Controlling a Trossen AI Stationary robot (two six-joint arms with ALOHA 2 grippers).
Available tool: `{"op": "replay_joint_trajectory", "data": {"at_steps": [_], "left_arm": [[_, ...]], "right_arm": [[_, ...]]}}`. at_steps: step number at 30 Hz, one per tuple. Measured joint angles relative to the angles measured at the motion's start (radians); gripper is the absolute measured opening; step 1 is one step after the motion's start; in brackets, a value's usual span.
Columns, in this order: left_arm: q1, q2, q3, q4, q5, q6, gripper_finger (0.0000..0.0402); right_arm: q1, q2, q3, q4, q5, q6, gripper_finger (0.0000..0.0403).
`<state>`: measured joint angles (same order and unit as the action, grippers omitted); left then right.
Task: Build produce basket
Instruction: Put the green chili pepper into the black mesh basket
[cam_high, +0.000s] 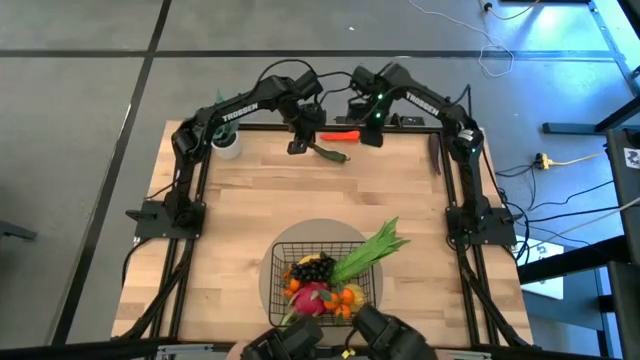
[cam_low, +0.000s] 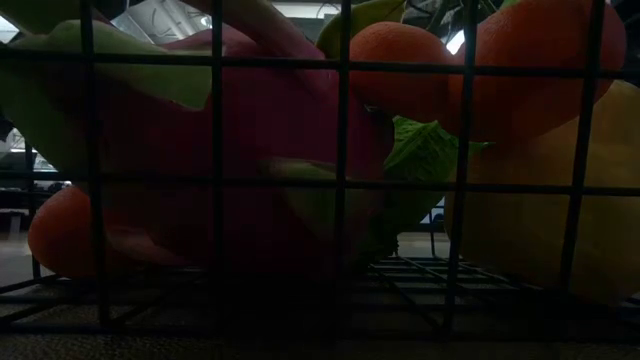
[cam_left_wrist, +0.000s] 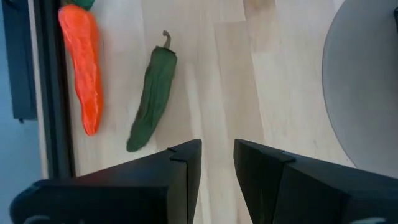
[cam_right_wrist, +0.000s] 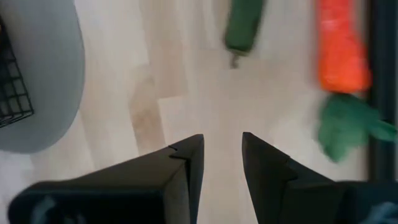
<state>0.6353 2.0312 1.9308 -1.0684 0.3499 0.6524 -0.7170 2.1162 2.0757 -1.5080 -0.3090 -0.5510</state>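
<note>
Pale wooden plank surface (cam_high: 250, 200), seen from above, framed by a dark metal rail. Both dark jointed arms reach inward from the middle of the left and right sides, elbows raised, wrists bent down over the far edge.

Left gripper (cam_high: 298, 146), hanging well above the far-middle boards; its fingers (cam_left_wrist: 183, 168) stand slightly parted with a narrow gap of bare wood between them, gripping nothing. Right gripper (cam_high: 371, 136), poised beside it over the same far strip, fingers (cam_right_wrist: 186, 165) likewise a little apart and empty.

Round grey mat (cam_high: 300, 235) at the near middle, carrying the black wire-mesh basket with rounded corners (cam_high: 283, 252); the mat's edge also enters both wrist views. Inside the basket: a bundle of long green leafy stalks (cam_high: 372, 250) lying across the right rim and projecting beyond it, a pink dragon fruit (cam_high: 310, 298), a cluster of dark grapes (cam_high: 312, 268), small oranges (cam_high: 345, 297) and a yellow mango (cam_low: 540, 220). In the low view the mesh fills the foreground and the fruit is deeply shadowed, so individual pieces are hard to separate.

Outside the basket, near the far rail: an orange toy carrot with green top (cam_left_wrist: 83, 68) and, just beside it, a dark green pepper with curved stem (cam_left_wrist: 152, 99), lying flat and apart from both grippers.

A small white pot with a plant (cam_high: 227, 146) stands at the far left corner, partly hidden by the left arm.
</note>
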Motion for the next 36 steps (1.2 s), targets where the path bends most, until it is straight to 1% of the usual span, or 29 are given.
{"op": "replay_joint_trajectory", "data": {"at_steps": [2,5,8,12,14,16,18,21,26,29,33,36], "left_arm": [[0.0,0.0,0.0,-0.009,0.0,-0.026,0.0084],[0.0,0.0,0.0,-0.036,0.0,-0.063,0.0084],[0.0,0.0,0.0,-0.061,0.0,-0.093,0.0084],[0.001,-0.006,0.0,-0.1,-0.002,-0.104,0.0084],[0.002,-0.022,0.0,-0.121,-0.007,-0.105,0.0084],[0.005,-0.046,0.0,-0.143,-0.034,-0.121,0.0084],[0.006,-0.071,0.0,-0.162,-0.084,-0.127,0.0084],[0.014,-0.123,0.0,-0.187,-0.127,-0.129,0.0084],[0.025,-0.214,0.001,-0.187,-0.14,-0.13,0.0084],[0.029,-0.256,0.001,-0.178,-0.155,-0.161,0.0084],[0.034,-0.293,0.001,-0.17,-0.169,-0.207,0.0084],[0.039,-0.301,0.001,-0.169,-0.176,-0.234,0.0084]], "right_arm": [[0.017,0.0,-0.039,0.017,0.0,0.009,0.0098],[0.047,0.0,-0.097,0.064,0.001,0.068,0.0098],[0.087,0.0,-0.144,0.14,0.025,0.119,0.0098],[0.144,0.0,-0.201,0.292,0.173,0.211,0.0098],[0.159,-0.001,-0.223,0.332,0.209,0.229,0.0098],[0.168,-0.001,-0.248,0.359,0.213,0.244,0.0098],[0.175,-0.001,-0.272,0.376,0.215,0.28,0.0098],[0.182,-0.001,-0.307,0.408,0.252,0.326,0.0098],[0.185,-0.001,-0.36,0.444,0.268,0.337,0.0098],[0.186,-0.001,-0.386,0.502,0.277,0.337,0.0098],[0.189,-0.001,-0.414,0.56,0.278,0.335,0.0098],[0.192,-0.001,-0.414,0.566,0.289,0.331,0.0098]]}}
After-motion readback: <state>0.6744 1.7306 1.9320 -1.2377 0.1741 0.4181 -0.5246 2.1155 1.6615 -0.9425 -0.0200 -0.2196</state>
